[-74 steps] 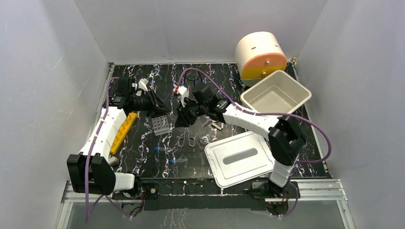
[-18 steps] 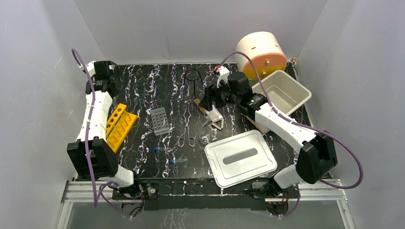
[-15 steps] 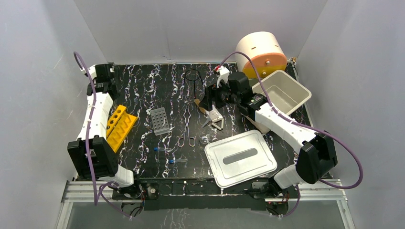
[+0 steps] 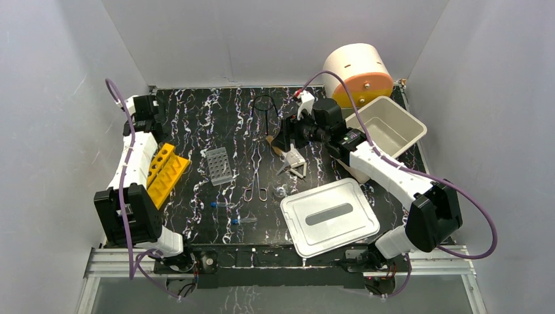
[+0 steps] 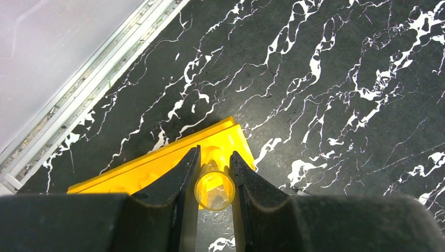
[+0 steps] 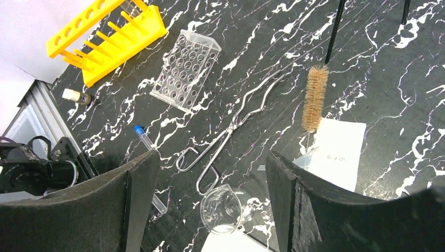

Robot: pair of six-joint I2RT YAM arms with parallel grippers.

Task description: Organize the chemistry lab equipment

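Observation:
My left gripper (image 5: 215,153) is shut on a clear tube (image 5: 214,187), seen end-on, and hangs over the end of the yellow rack (image 5: 157,164) by the left wall. My right gripper (image 6: 210,199) is open and empty above the metal tongs (image 6: 236,123) and a small glass beaker (image 6: 223,210). The grey tube rack (image 4: 220,165) lies mid-table. Two blue-capped tubes (image 4: 222,205) lie near the front. The black wire loop (image 4: 264,104) sits at the back, the white triangle (image 4: 294,162) under my right arm. A bristle brush (image 6: 315,97) lies beside white paper (image 6: 336,152).
A white lid (image 4: 329,216) lies at front right. A white bin (image 4: 378,129) and a cream and orange drum (image 4: 357,75) stand at back right. A small capped vial (image 6: 76,96) lies by the yellow rack. Walls close in left and right.
Both arms have drawn back from the table's middle. In the last half second my left gripper with the tube has shifted slightly towards the yellow rack. The right arm holds still.

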